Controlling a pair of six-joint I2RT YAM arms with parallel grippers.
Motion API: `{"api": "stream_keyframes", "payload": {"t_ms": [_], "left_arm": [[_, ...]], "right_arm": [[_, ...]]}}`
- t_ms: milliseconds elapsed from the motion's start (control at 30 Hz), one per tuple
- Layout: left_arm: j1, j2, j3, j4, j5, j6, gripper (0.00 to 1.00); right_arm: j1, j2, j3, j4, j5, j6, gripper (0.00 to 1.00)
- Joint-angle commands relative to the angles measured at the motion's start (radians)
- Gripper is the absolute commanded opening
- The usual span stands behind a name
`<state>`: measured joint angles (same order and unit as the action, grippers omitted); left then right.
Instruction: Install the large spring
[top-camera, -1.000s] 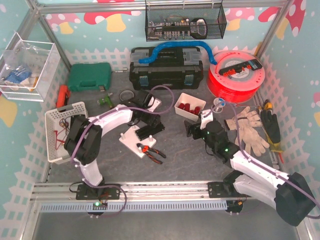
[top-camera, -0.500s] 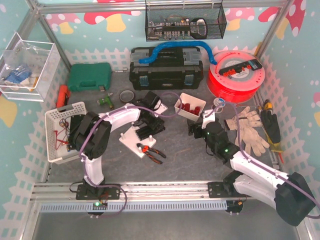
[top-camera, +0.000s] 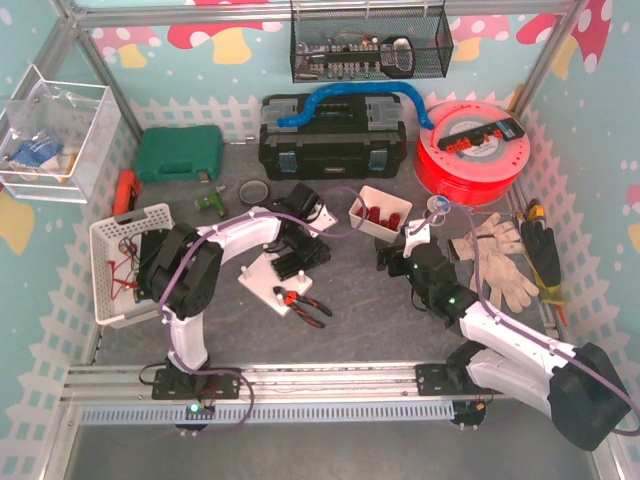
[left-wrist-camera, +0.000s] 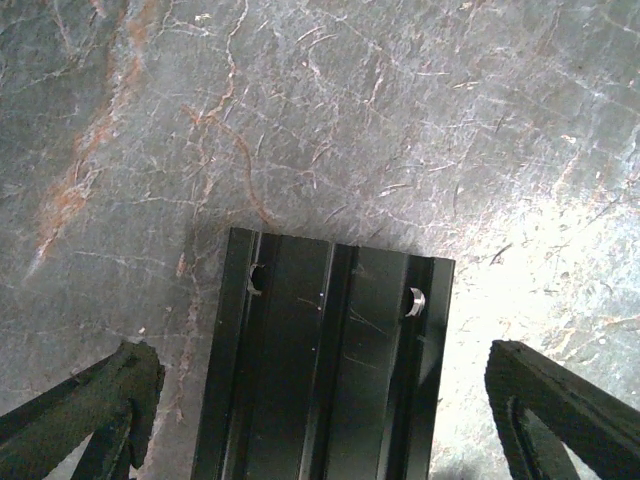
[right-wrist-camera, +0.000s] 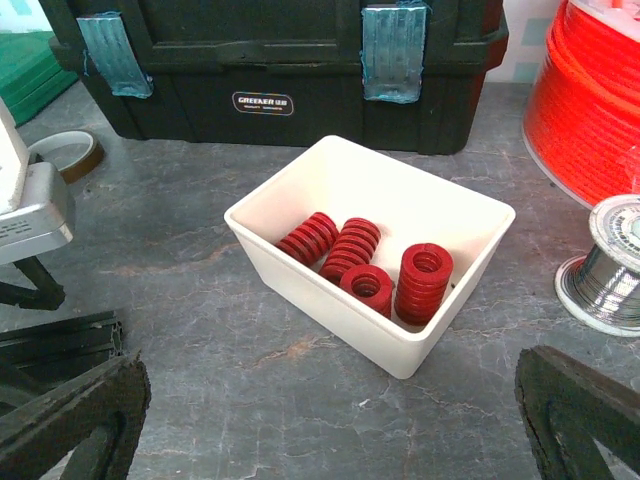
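Several large red springs (right-wrist-camera: 365, 265) lie in a white bin (right-wrist-camera: 330, 305); the bin also shows in the top view (top-camera: 352, 215). My right gripper (right-wrist-camera: 330, 375) is open and empty, over the mat just short of the bin's near corner; it also shows in the top view (top-camera: 390, 258). My left gripper (left-wrist-camera: 320, 368) is open, its fingers on either side of a black grooved rail (left-wrist-camera: 325, 350) without touching it. In the top view the left gripper (top-camera: 300, 250) hovers over that black part on a white plate (top-camera: 262, 285).
Red-handled pliers (top-camera: 302, 302) lie on the plate's near end. A black toolbox (top-camera: 332, 135), an orange filament spool (top-camera: 470, 150), a solder spool (right-wrist-camera: 610, 265), gloves (top-camera: 495, 255), a tape ring (top-camera: 250, 190), a green case (top-camera: 180, 152) and a white basket (top-camera: 120, 260) surround the area.
My left arm's elbow has swung right and the wrist has shifted over the black rail. My right gripper has edged slightly to the right.
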<state>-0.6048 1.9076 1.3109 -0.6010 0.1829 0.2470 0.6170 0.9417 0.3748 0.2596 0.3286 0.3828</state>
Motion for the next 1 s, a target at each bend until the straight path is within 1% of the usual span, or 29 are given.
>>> {"api": "stream_keyframes", "payload": {"t_ms": [0,200,367,467,700,967], "left_arm": [[-0.004,0.013,-0.006,-0.023,0.021,0.043,0.89],[-0.004,0.046,0.002,-0.021,-0.014,0.059,0.88],[-0.004,0.066,0.005,-0.021,-0.026,0.068,0.85],[-0.004,0.071,0.005,-0.021,-0.039,0.073,0.82],[0.000,0.057,0.008,-0.022,0.007,0.094,0.63],[0.001,0.026,0.056,-0.032,-0.030,0.107,0.44]], "right_arm": [[0.006,0.011,0.010,0.012,0.027,0.008,0.99],[0.007,0.012,0.008,0.013,0.033,0.008,0.99],[0.007,0.011,0.008,0.013,0.036,0.008,0.99],[0.006,0.011,0.009,0.012,0.036,0.008,0.99],[0.006,0.010,0.008,0.014,0.044,0.010,0.99],[0.006,0.009,0.003,0.014,0.058,0.013,0.98]]}}
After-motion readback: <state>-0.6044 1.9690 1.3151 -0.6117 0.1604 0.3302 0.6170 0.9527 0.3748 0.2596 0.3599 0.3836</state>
